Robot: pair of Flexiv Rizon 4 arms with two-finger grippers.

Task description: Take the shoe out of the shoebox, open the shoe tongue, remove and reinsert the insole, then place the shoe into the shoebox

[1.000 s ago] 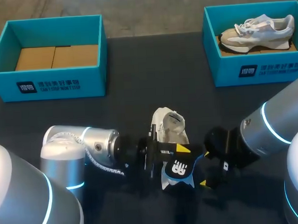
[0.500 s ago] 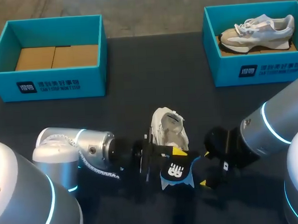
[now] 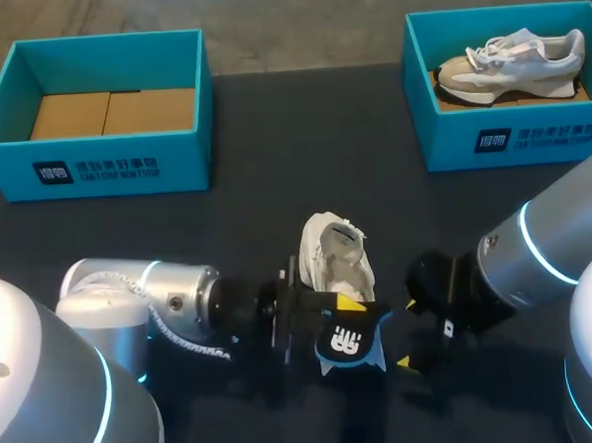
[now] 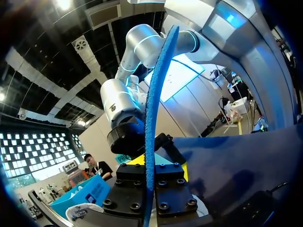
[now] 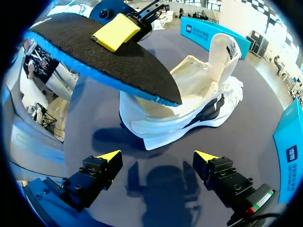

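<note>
Here the white shoe (image 3: 335, 254) sits on the table (image 3: 273, 163) between both arms, out of the empty box (image 3: 188, 153), tongue raised. The left gripper (image 3: 352, 300) grips the pulled-out insole (image 3: 350, 340) above its heel; the right gripper (image 5: 157, 156) is spread, empty. Reinserting and boxing remain.

The insole (image 3: 348, 340) hides part of the shoe (image 3: 334, 261); the right shoebox (image 3: 451, 142) is cropped.

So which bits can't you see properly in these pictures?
Head view: the insole covers the heel of the white shoe on the table.
Right wrist view: the insole hides the left jaws' lower fingertip; only the upper fingertip shows.
Right wrist view: the raised tongue hides the toe end inside the shoe.
</note>
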